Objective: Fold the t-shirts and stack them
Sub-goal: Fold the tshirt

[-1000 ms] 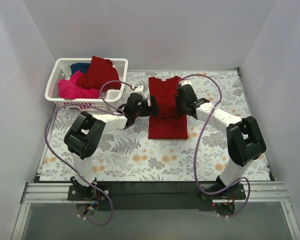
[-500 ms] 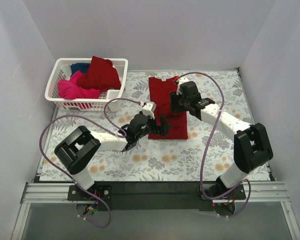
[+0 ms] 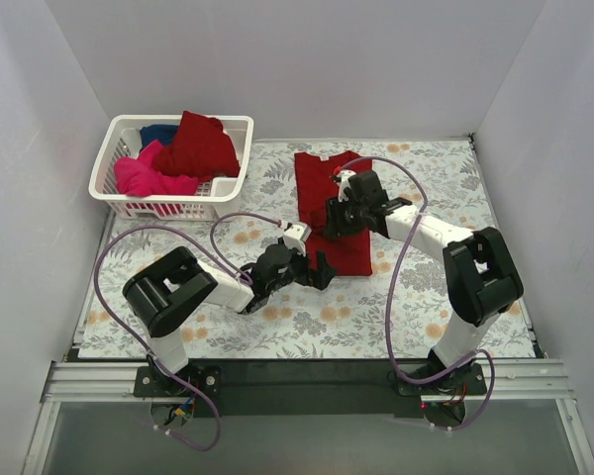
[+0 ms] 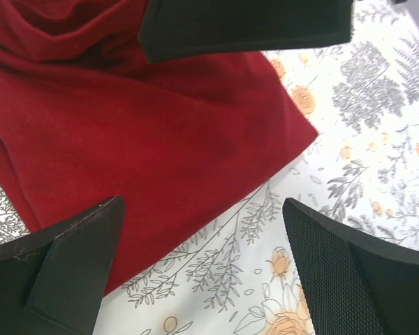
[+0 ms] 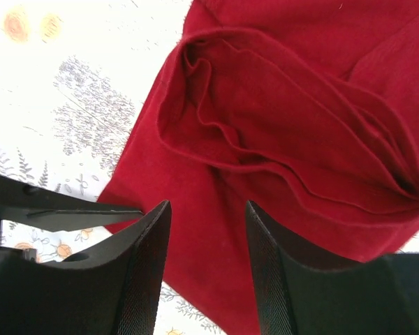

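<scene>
A dark red t-shirt lies on the floral table, folded into a long strip with its collar at the far end. My left gripper is low at the strip's near left corner and stands open, with the dark red t-shirt ahead of its fingers and its edge and the tablecloth between them. My right gripper hovers over the strip's middle, open, with bare dark red cloth and its layered folds below the fingers. Nothing is held.
A white lattice basket at the back left holds a hot pink shirt, a second dark red shirt and a dark blue one. White walls close in the floral table on three sides. Purple cables loop from both arms.
My left gripper has slid from the strip's left edge toward me to its near left corner and opened wider. The right gripper has moved from the strip's right edge onto its middle.
</scene>
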Controlling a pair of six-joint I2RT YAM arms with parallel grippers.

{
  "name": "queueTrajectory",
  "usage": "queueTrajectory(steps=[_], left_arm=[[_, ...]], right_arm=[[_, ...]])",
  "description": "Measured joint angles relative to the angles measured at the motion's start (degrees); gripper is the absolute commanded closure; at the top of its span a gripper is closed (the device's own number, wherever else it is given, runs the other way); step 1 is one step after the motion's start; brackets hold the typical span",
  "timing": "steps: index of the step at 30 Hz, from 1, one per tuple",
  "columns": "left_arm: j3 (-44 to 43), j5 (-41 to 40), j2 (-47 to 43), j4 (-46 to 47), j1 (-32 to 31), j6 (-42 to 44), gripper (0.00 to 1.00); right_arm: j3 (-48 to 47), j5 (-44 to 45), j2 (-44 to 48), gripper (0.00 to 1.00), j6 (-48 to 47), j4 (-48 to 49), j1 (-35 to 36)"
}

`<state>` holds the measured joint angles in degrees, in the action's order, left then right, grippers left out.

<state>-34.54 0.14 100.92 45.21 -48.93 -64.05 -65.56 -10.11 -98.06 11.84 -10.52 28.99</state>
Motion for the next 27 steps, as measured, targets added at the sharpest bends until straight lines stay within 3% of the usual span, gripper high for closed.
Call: queueTrajectory(steps=[10,19,27], left_arm=[[0.5,-1.1,1.7,0.5,-0.6,1.7,0.12],[3.3,-1.9,2.5,5.8,-0.9,1.1,0.12],[4.2,-2.7,3.0,8.0,-1.2,0.6,0.12]], right_arm=[[-6.8,1.7,-12.7,0.59,0.0,-1.7,0.0],[-17.5,11.9,-17.3,0.57,-0.5,-2.8,-0.9],[-19.4,16.7,-19.0,0.56,-1.6,-3.5,-2.4]])
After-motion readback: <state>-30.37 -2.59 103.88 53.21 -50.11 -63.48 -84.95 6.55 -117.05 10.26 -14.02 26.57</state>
